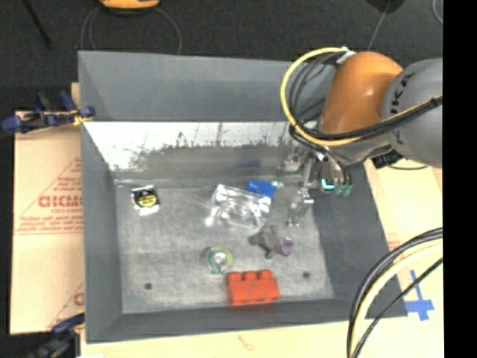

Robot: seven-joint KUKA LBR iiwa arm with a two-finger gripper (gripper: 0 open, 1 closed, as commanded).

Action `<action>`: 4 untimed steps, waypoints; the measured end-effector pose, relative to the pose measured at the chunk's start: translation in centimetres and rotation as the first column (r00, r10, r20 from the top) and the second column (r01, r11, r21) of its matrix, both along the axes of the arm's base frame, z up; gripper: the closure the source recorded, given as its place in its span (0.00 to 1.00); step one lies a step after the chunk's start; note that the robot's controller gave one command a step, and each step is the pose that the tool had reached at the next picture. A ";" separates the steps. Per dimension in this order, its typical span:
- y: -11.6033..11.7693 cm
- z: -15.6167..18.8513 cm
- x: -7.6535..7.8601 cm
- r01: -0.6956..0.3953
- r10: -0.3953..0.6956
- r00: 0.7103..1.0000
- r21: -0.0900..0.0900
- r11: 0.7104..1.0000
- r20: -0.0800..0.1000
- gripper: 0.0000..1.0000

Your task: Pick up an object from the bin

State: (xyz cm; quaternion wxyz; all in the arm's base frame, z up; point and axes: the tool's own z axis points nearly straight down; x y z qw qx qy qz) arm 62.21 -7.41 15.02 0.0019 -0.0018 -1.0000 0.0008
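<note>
By near edge of bin [100, 222] a red block [252, 288], round greenish disc [218, 259] just left, then dark purplish lump [273, 243] twd right side w/ gripper [298, 213] close beside it, opening can't tell, clear bag [237, 206] + blue bit [260, 188] beyond.

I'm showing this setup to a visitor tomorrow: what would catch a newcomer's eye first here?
The arm's orange cover at the upper right stands out most, with the gripper hanging below it over the right part of the bin, near a small dark thing. Inside it, the red-orange block by the front wall and the crumpled clear bag in the middle draw the eye next.
</note>
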 end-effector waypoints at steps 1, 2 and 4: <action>1.0 -6.7 2.6 -0.076 0.076 0.997 -0.001 0.997 0.012 0.00; 2.0 -7.5 3.3 -0.013 0.013 1.000 -0.001 1.000 0.008 0.00; 2.2 14.9 3.1 -0.026 0.026 0.999 -0.003 1.000 0.018 1.00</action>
